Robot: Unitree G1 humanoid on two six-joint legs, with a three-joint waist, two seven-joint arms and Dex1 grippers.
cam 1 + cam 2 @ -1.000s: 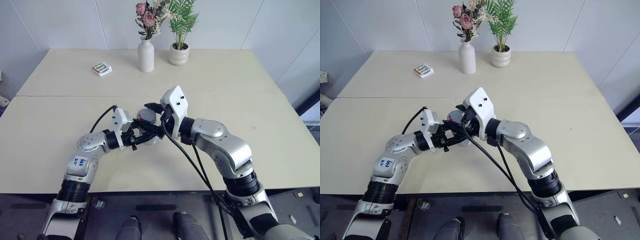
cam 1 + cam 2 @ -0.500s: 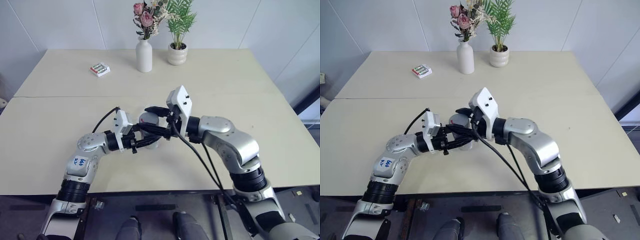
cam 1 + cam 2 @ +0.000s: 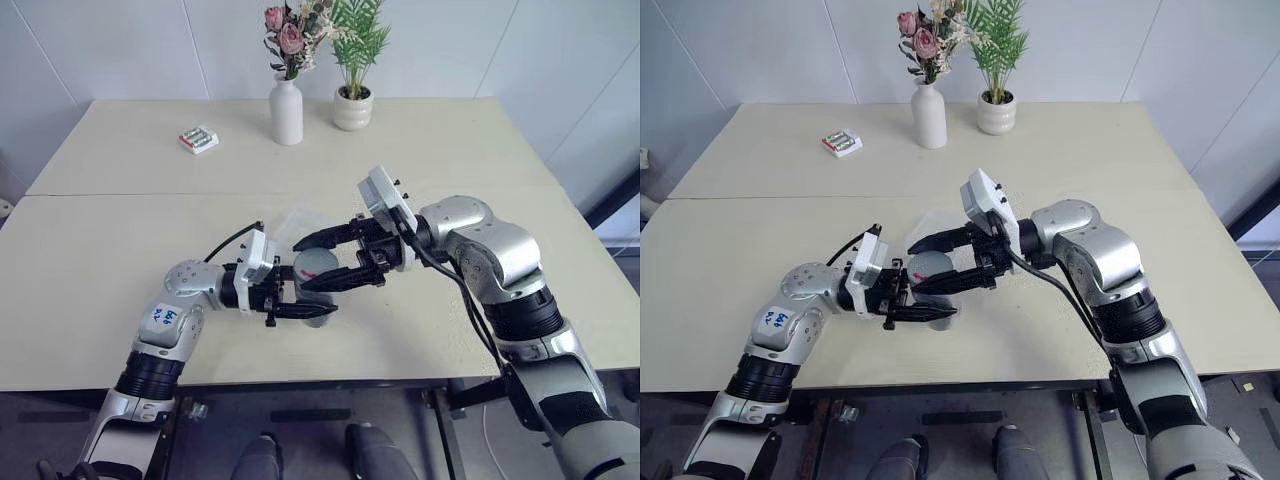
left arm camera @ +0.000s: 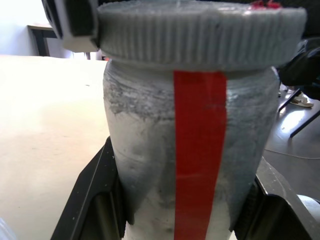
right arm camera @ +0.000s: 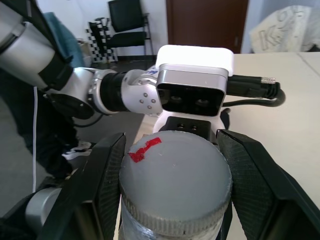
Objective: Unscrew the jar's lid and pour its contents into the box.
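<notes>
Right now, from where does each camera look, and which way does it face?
Head cameras: look forward and down at the table; both arms show, each tool on the jar.
Left wrist camera: looks along the left tool at the jar's side.
Right wrist camera: looks down on the lid between the right tool fingers.
All views share the jar.

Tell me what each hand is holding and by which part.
The left hand grips the jar around its lower body; the right hand clamps the lid by its rim, still on the jar.

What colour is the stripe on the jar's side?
Red, running down the jar; clearest in the left wrist view.
</notes>
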